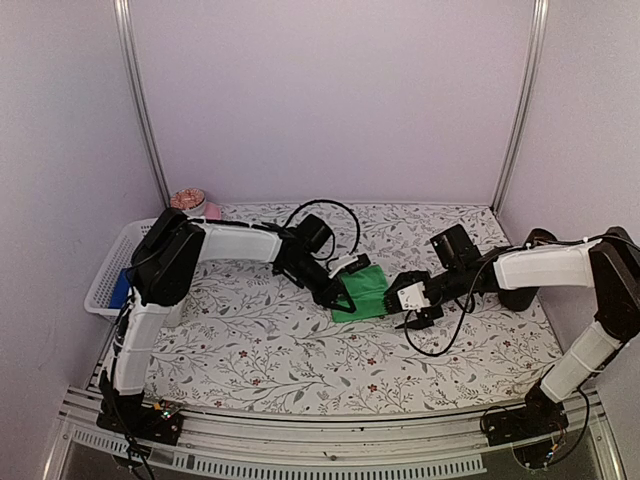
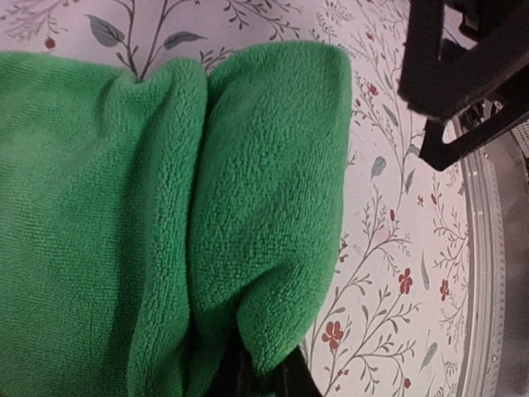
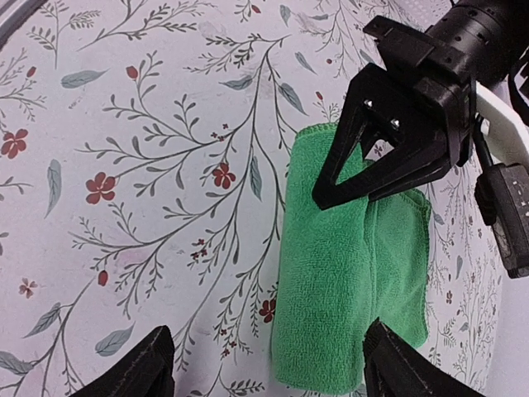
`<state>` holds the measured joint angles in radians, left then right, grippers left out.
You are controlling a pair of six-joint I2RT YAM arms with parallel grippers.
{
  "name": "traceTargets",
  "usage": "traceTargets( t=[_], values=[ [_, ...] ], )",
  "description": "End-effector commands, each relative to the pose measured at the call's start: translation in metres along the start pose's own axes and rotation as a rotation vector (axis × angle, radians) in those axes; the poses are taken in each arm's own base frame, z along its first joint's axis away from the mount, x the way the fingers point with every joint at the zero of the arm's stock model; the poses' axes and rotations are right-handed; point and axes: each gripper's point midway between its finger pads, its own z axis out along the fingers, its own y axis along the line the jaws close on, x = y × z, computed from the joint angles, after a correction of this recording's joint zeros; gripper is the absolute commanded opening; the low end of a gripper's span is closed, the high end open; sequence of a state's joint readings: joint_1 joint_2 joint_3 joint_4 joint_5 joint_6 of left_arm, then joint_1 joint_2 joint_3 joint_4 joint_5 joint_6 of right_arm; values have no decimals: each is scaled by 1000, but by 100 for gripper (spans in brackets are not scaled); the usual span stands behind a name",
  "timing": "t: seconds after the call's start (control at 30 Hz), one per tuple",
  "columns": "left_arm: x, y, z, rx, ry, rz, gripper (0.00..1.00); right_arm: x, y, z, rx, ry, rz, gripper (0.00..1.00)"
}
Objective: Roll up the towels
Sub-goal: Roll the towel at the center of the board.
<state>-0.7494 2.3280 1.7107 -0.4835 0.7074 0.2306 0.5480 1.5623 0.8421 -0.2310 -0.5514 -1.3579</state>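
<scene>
**A:** Well, start with the biggest thing. What are you working over?

**B:** You have the floral-print table [image 1: 300, 350] under both arms. Your left arm [image 1: 240, 241] reaches in from the left and your right arm [image 1: 545, 265] from the right. They meet near the table's middle.

**A:** And the towel?

**B:** The green towel [image 3: 347, 273] lies there on the table, only its near edge folded over into a long narrow strip with a crease running along it. It sits between your two grippers.

**A:** What is each gripper doing?

**B:** Your left gripper [image 3: 331, 197] is down on one end of the towel. Its jaws are drawn together with a fold of cloth pinched between them, and in its wrist view the green pile bunches right at the fingertips. Your right gripper [image 3: 266, 331] is spread wide and grasps nothing. Its fingers [image 3: 149, 368] stand on either side of the towel's other end, and you cannot tell whether one brushes the cloth.

**A:** Containers?

**B:** The white mesh basket [image 1: 105, 270] stands at the table's left edge, beside your left arm. It has something blue [image 1: 121, 285] inside, and you cannot tell what. The pink bowl [image 1: 211, 211] sits at the back left, behind the basket, too small for you to see into.
</scene>
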Motion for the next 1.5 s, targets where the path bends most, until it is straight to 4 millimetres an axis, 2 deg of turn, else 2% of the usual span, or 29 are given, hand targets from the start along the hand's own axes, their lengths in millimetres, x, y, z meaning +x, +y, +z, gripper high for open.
traceTargets(
  t=[0.0,0.17,0.37,0.6,0.73,0.83,1.03,1.07,1.13,1.37,1.43,1.47],
  values=[
    [44,14,18,16,116,-133,4,11,-6,19,43,65,-9,79],
    [41,18,20,19,122,-143,5,17,-4,31,45,98,-14,77],
    [42,20,22,28,127,-153,5,35,-6,42,69,170,-3,74],
    [43,22,20,40,123,-161,10,56,-7,55,68,252,30,56],
    [38,24,12,25,112,-151,21,63,-9,60,66,282,56,45],
    [28,25,1,-4,94,-126,29,69,-8,65,45,303,78,37],
    [5,23,-29,-106,57,-49,34,63,2,73,-84,283,158,28],
    [2,24,-35,-136,52,-34,35,63,5,74,-110,283,174,24],
    [-1,26,-47,-199,38,-11,44,63,10,75,-150,283,195,10],
    [-11,23,-90,-402,-60,68,51,52,21,72,-270,259,259,13],
    [-12,10,-104,-438,-116,113,51,48,21,71,-304,247,282,14],
    [-14,5,-109,-470,-148,144,65,45,24,71,-324,239,299,14]
  ],
)
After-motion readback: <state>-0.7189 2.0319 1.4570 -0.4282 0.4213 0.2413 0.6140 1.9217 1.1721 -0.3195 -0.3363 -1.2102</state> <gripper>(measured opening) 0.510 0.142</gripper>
